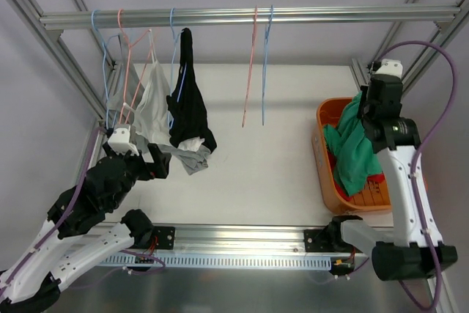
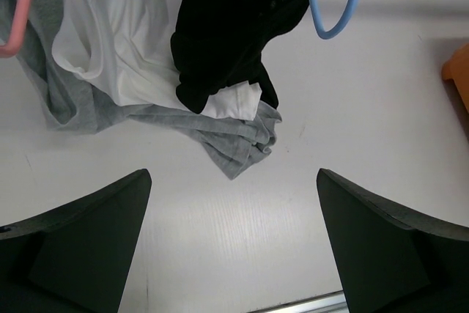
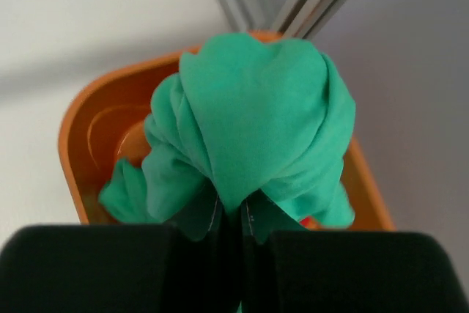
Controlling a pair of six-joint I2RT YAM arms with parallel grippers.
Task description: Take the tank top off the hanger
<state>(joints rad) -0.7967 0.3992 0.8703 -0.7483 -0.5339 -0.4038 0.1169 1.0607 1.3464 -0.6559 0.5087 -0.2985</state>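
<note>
left gripper spread wide | right gripper seemingly clamped, arm upright

Plain green top, orange basket with a red cloth in it. Black top, white top, grey top — all unpatterned. Pink hangers, blue hangers — and a white table

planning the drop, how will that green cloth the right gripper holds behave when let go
Probably floppy: the green cloth bunches and drapes in folds from the shut right gripper. Likely light, hanging from one pinch. It should slump into the orange basket below rather than roll.
</note>
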